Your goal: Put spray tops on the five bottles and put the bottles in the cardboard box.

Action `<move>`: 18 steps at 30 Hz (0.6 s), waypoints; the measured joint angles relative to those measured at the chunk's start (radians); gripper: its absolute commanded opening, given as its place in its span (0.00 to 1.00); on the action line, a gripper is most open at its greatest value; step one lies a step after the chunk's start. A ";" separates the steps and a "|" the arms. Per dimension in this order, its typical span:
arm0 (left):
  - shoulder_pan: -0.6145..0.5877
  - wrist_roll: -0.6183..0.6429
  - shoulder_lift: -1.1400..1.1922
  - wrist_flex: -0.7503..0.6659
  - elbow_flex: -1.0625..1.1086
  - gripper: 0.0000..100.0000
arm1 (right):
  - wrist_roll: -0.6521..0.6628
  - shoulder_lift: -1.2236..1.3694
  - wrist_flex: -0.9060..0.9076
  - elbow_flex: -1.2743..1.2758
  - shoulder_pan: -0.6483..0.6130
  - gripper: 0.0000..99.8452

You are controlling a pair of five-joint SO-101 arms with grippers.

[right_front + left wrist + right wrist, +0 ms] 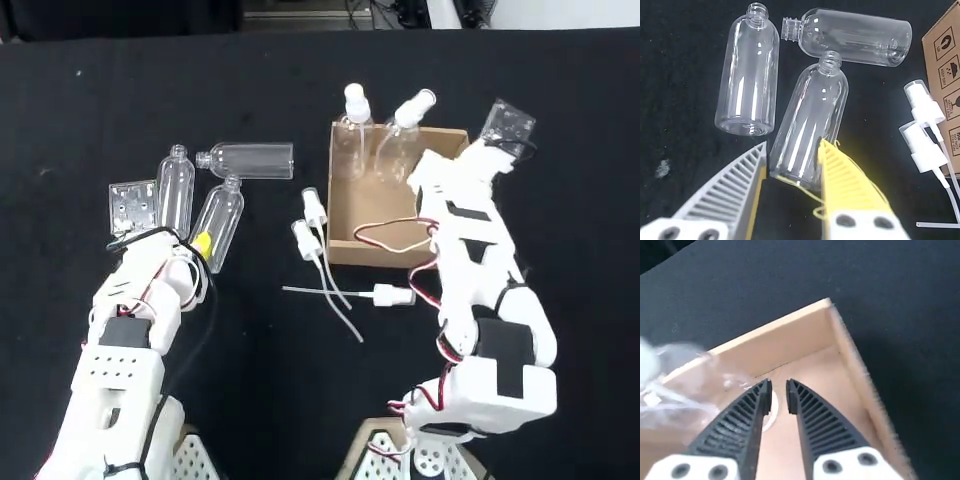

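2 of 5 done: capped bottles (pixel 352 140) sit in the box (pixel 372 258) beneath my right tool (pixel 778 385), barely parted & empty, while my left tool (pixel 793 145), spread, straddles 1 of 3 bare bottles (pixel 810 115) on the surface (pixel 100 100), 3 spray tops (pixel 313 208) still unfitted.

Black table (pixel 560 90); tan cardboard box (pixel 375 255); clear bottles (pixel 747 75); white spray tops (pixel 315 210). Left gripper (pixel 793 145) is ribbed grey and yellow, right gripper (pixel 779 384) ribbed black.
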 measured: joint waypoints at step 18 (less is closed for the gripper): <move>0.000 0.000 0.000 0.000 0.000 0.16 | 0.000 0.000 -0.003 0.018 -0.072 0.02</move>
